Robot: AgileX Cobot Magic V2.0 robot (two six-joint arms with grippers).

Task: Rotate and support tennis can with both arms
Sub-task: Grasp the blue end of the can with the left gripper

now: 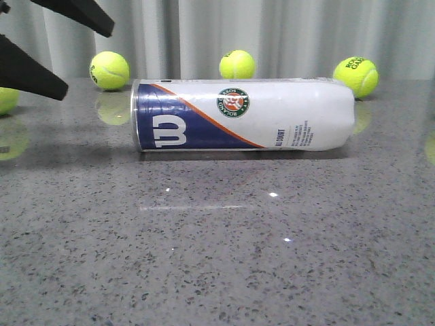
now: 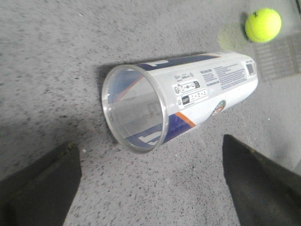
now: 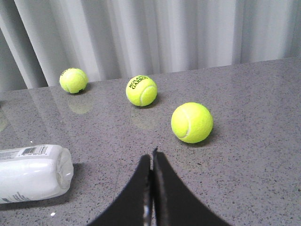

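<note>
The tennis can (image 1: 245, 114) lies on its side on the grey stone table, its silver-rimmed end to the left and its rounded white end to the right. The navy "W" section and round emblem face the front camera. My left gripper (image 1: 87, 61) hovers open at the upper left, beyond the can's rim end and not touching it. In the left wrist view the can's open mouth (image 2: 134, 109) faces the gripper (image 2: 148, 157), whose black fingers (image 2: 42, 188) stand wide apart. My right gripper (image 3: 151, 154) is shut on nothing, off to the side of the can's white end (image 3: 33, 172).
Tennis balls sit behind the can (image 1: 109, 70), (image 1: 237, 64), (image 1: 356, 76), and another at the left edge (image 1: 5, 98). The right wrist view shows three balls (image 3: 74, 80), (image 3: 141, 91), (image 3: 191, 122) ahead of the fingers. A grey curtain (image 1: 272, 34) closes the back.
</note>
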